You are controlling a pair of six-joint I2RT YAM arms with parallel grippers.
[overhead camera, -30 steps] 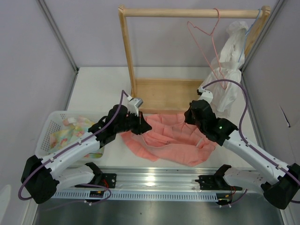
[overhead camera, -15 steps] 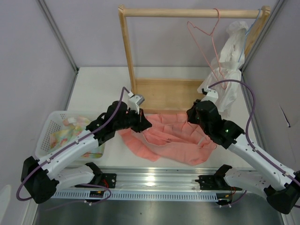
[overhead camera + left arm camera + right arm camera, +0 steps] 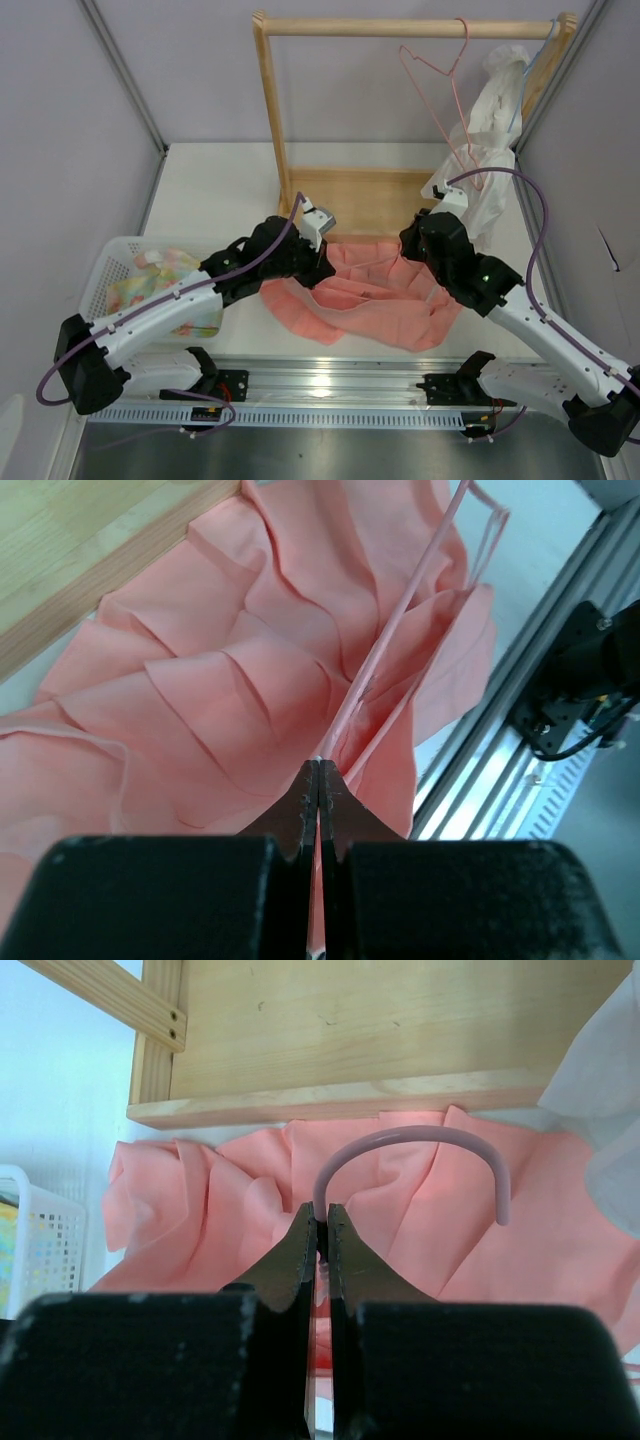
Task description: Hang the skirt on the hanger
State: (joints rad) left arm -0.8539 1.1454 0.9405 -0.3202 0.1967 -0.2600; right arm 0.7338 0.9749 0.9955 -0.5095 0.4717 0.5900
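The left fingers (image 3: 298, 805) are pressed fully together on a thin wire arm of the pink hanger (image 3: 410, 1132). The right fingers (image 3: 296, 1250) are closed too, pinching the wire just below its hook. The hanger is held up above the salmon skirt (image 3: 385, 300), which sits rumpled on the tabletop (image 3: 220, 180) between the two arms. The skirt's far edge meets the base of the wooden rack (image 3: 350, 198). Whether the wire runs inside the waistband or only over the pleats is hard to tell. A white garment (image 3: 490, 130) hangs from the rack's rail.
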